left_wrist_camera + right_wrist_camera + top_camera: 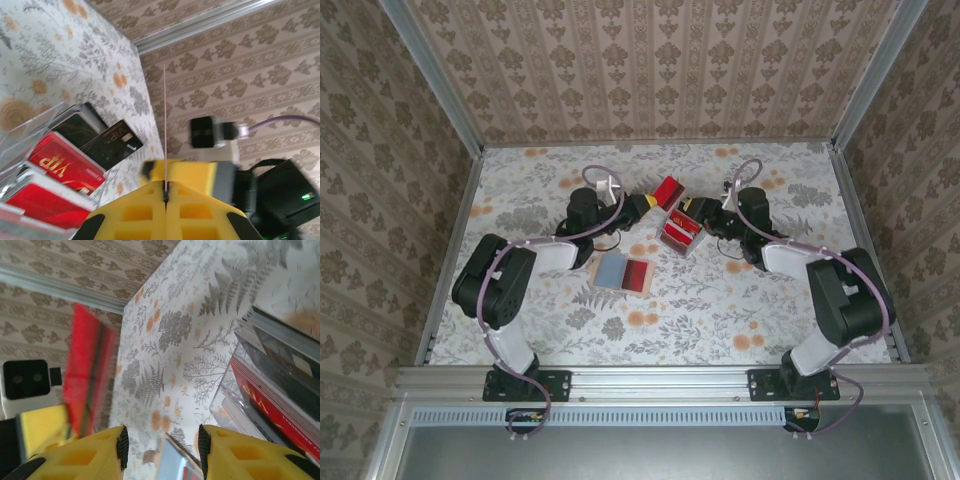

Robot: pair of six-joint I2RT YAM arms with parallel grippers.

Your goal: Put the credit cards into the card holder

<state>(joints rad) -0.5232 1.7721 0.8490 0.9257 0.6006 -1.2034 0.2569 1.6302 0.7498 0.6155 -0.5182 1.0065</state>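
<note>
My left gripper point(645, 205) is shut on a red credit card point(668, 190) and holds it up over the middle of the table. Seen from the left wrist, the card point(165, 125) shows edge-on as a thin line rising from the closed jaws point(165, 187). My right gripper point(696, 210) faces it from the right, open with nothing between its fingers point(161, 445); the held card point(89, 365) is blurred to its left. The card holder point(623, 272) lies open and flat nearer the front, with a red card on its right half, and shows below the right jaws point(172, 467).
A clear plastic box point(680, 236) with several red and black cards point(60, 162) stands just below the two grippers, close to the right gripper's side point(280, 390). Patterned walls and metal rails enclose the floral table point(720, 310).
</note>
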